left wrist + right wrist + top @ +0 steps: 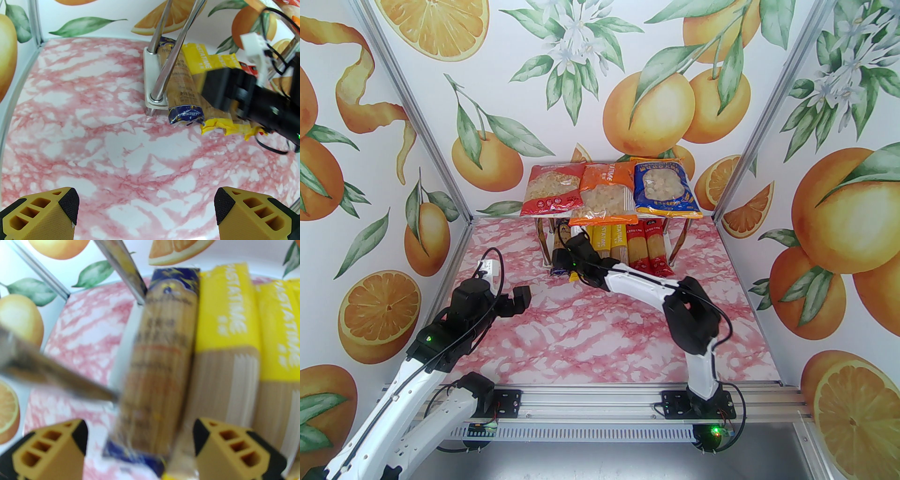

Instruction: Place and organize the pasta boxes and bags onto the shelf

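- Shelf (pixel 675 216): stands in the upper centre of the overhead view, at the far edge of the pink marbled table (pixel 590 337).
- Top tier: three pillow bags stand side by side. The red bag (pixel 553 190) is on the left, the orange bag (pixel 604 194) in the middle and the blue bag (pixel 665 187) on the right.
- Lower tier: long packs lie side by side, their near ends toward the bottom of the frame. From the left they are the dark blue-gold pack (pixel 559 246), the yellow packs (pixel 602 239) and the red packs (pixel 647 251).
- Right gripper (pixel 140 436): reaches over the left end of the lower tier. Its jaws are parted wider than the dark blue-gold pack, whose near end lies between the fingers. The wrist view is blurred and contact cannot be confirmed.
- Left gripper (pixel 146 208): hovers over bare table at centre left of the overhead view, well apart from the shelf. Its jaws are spread wide with nothing between them.
- A chrome leg (pixel 164 61) stands just beside the dark blue-gold pack.
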{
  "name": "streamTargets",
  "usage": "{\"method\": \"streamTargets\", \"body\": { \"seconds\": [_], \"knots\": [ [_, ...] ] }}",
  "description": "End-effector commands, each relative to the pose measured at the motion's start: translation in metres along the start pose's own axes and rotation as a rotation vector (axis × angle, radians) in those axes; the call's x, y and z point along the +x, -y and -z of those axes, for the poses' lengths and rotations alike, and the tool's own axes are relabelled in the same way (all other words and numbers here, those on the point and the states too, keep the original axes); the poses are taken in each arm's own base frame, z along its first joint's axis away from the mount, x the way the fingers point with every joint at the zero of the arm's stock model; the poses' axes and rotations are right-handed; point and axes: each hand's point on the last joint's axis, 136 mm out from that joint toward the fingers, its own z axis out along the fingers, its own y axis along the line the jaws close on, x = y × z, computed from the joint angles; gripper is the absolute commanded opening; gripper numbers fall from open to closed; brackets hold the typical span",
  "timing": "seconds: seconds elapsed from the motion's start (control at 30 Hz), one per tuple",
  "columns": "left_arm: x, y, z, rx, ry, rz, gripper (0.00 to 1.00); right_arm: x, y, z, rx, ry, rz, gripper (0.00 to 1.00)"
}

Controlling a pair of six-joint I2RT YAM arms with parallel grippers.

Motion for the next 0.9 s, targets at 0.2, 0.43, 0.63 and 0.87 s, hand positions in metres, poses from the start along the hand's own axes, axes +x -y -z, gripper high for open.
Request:
{"method": "streamTargets", "body": {
  "seconds": [0.2,0.43,0.63,0.87],
  "knots": [
    [0.010,0.004,-0.017,0.033,-0.012,0.056,1.00,0.037,0.037,0.078,-0.016,-0.018,-0.005,0.78],
    [0.017,0.004,-0.030,0.035,-0.019,0.078,1.00,0.058,0.087,0.141,0.066,0.031,0.071,0.84],
    [0.013,0.007,-0.035,0.035,-0.030,0.068,1.00,0.071,0.063,0.155,-0.095,-0.037,0.227,0.84],
    [0.011,0.004,-0.033,0.017,-0.024,0.060,1.00,0.089,0.041,0.143,-0.210,-0.189,0.341,0.86]
  ]
}}
